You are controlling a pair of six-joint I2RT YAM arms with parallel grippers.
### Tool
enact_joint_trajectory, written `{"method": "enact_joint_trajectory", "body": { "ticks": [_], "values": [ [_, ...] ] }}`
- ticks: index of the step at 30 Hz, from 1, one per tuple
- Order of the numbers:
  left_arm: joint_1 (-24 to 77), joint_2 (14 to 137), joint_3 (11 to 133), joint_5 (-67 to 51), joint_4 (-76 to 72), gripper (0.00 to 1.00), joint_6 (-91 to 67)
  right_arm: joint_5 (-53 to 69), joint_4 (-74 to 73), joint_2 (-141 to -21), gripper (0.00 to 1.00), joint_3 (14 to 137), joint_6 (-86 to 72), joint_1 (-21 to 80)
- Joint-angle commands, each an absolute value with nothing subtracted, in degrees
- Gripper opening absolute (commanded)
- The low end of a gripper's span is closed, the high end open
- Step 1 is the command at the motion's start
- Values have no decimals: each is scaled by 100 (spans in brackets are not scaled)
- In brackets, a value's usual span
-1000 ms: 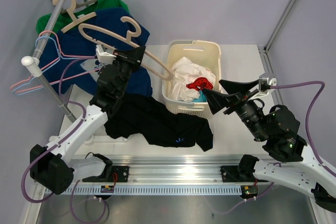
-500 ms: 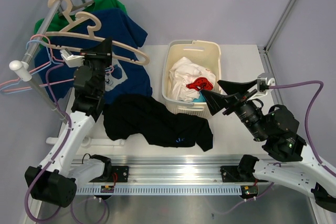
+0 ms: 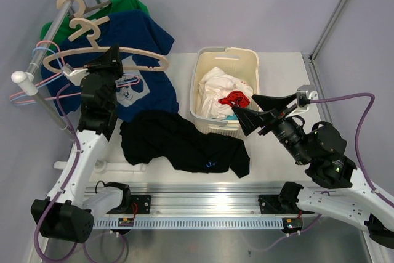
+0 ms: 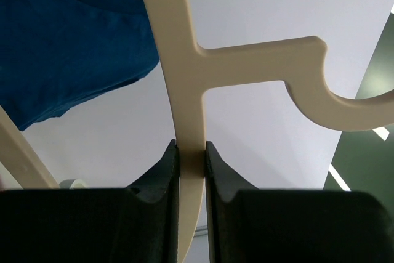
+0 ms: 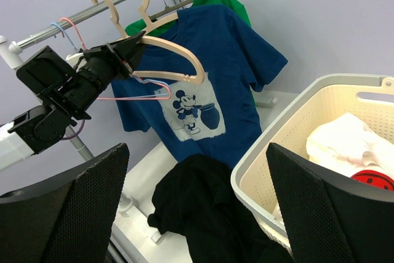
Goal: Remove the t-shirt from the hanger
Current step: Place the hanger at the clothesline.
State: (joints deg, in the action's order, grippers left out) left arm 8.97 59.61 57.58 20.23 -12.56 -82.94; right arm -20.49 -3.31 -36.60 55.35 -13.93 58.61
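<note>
A black t-shirt [image 3: 178, 143] lies crumpled on the white table, off any hanger; it also shows in the right wrist view [image 5: 203, 201]. My left gripper [image 3: 114, 60] is shut on a bare beige wooden hanger [image 3: 141, 60], held up beside the clothes rail [image 3: 52, 35]. In the left wrist view the jaws [image 4: 191, 152] pinch the hanger [image 4: 246, 60] just below its hook. My right gripper [image 3: 246, 112] stands open and empty above the table next to the basket, with the black t-shirt between its fingers [image 5: 80, 207] in its own view.
A blue printed t-shirt [image 3: 148, 41] and a green one [image 3: 129, 1] hang on the rail with beige, pink and blue hangers. A cream laundry basket [image 3: 246, 56] holding white and red clothes stands at the back right of the table.
My left arm has swung left and back with the bare hanger, from above the table's left part to beside the rail. The right arm has barely moved.
</note>
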Motion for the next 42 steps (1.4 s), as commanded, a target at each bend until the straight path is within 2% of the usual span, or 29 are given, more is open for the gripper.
{"method": "enact_joint_trajectory", "body": {
  "ticks": [1,19,25,42],
  "values": [
    [712,5748,5976,2460,-1152,0,-8894,-1969,-369,-3674,100,5555,-1380,5862],
    [150,5537,6556,2470,-326,0,-9114,-1960,-387,-3726,100,5563,-1336,5862],
    [132,5502,6399,2575,-237,0,-9299,-1872,-404,-3692,99,5581,-1380,5862],
    [9,5968,6680,2259,-35,0,-9290,-1881,-457,-3621,99,5590,-1336,5862]
  ]
}}
